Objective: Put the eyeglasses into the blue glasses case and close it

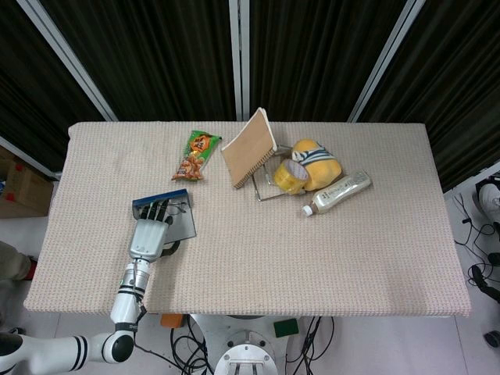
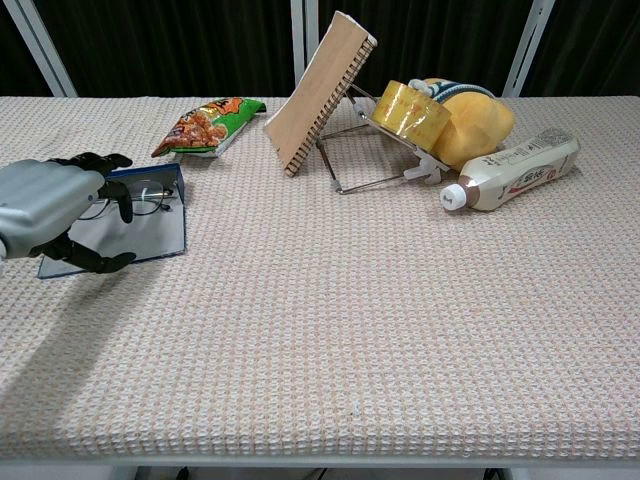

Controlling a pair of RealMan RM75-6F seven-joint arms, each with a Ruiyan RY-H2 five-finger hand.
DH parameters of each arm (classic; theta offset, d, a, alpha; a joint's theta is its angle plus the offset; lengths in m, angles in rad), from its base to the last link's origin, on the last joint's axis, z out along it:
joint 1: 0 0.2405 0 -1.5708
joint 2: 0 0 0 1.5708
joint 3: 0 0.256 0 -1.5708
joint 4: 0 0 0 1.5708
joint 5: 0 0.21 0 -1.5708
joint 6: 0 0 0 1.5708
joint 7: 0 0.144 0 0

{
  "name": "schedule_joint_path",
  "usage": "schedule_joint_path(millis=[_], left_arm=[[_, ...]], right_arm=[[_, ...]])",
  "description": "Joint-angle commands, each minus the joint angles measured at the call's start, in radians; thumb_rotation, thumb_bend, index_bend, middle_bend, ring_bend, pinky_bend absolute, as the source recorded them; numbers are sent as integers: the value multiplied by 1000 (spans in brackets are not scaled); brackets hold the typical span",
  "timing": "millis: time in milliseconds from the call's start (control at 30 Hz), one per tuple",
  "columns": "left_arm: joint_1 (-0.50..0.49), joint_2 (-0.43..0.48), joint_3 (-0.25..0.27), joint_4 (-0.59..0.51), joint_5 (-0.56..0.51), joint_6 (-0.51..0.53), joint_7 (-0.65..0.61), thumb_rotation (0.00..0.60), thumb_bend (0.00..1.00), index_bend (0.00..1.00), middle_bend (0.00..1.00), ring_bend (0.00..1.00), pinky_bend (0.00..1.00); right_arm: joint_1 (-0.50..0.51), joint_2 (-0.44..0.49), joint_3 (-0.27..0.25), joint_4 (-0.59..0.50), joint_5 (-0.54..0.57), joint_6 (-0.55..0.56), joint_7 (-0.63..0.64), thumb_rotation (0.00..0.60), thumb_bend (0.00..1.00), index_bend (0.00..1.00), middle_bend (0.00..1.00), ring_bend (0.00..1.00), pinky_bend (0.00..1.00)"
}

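Left hand [image 2: 50, 205] over open blue case [image 2: 150, 235] (eyeglasses [image 2: 140, 200] inside), empty

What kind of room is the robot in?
Probably a robot test lab: black curtains behind a beige woven-cloth table, loose cables on the floor, and a silver robot hand over a blue glasses case.

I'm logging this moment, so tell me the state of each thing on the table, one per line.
Blue glasses case: open, lying flat.
Black-framed eyeglasses: resting in the case.
Left hand: over the case, fingers apart, holding nothing.
Brown notebook: propped tilted on wire stand.
White plastic bottle: lying on its side, capped.
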Motion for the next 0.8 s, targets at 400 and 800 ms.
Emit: schedule_joint_path(millis=[400,800], left_arm=[[-22,29,-17,-19,-73,-89,44,2,231,344,0,0,138],[-45,46,-2,-41,-165,-131,140,134,233,245,0,0,136]], right_arm=[[5,-5,0,5,-9,0,0,600,363,0,0,0,0],[5,-3,-1,2,-12,2,-4,600,363,0,0,0,0]])
